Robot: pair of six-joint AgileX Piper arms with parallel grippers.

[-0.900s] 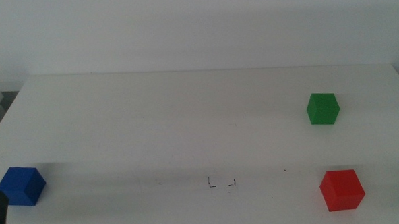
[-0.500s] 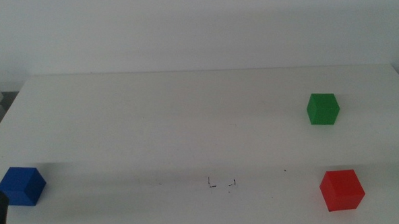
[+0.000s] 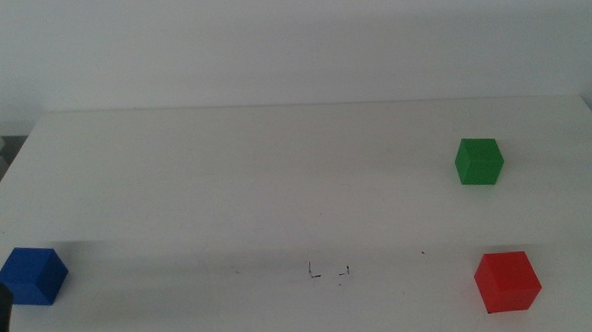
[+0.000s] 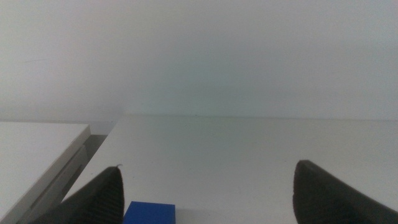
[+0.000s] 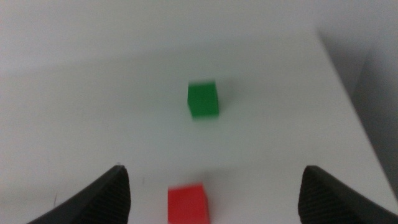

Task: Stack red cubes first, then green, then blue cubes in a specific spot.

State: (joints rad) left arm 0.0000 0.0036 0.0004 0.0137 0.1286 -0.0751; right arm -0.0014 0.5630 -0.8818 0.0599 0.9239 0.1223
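Red cube [image 5: 187, 203] lies between the right gripper's [image 5: 211, 198] spread jaws, green cube [image 5: 203, 99] beyond; blue cube [image 4: 149, 212] sits by the left gripper's [image 4: 205, 199] parted jaws.

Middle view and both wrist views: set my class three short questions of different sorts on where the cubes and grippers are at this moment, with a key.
1. True or false: the red cube rests on top of the green cube.
2. Multiple choice: which cube lies near the left gripper? A red, B green, C blue.
3. Fill in: the right gripper has its jaws ____ and looks at the red and green cubes.

Key
1. False; they sit apart on the table.
2. C, the blue cube.
3. Open.
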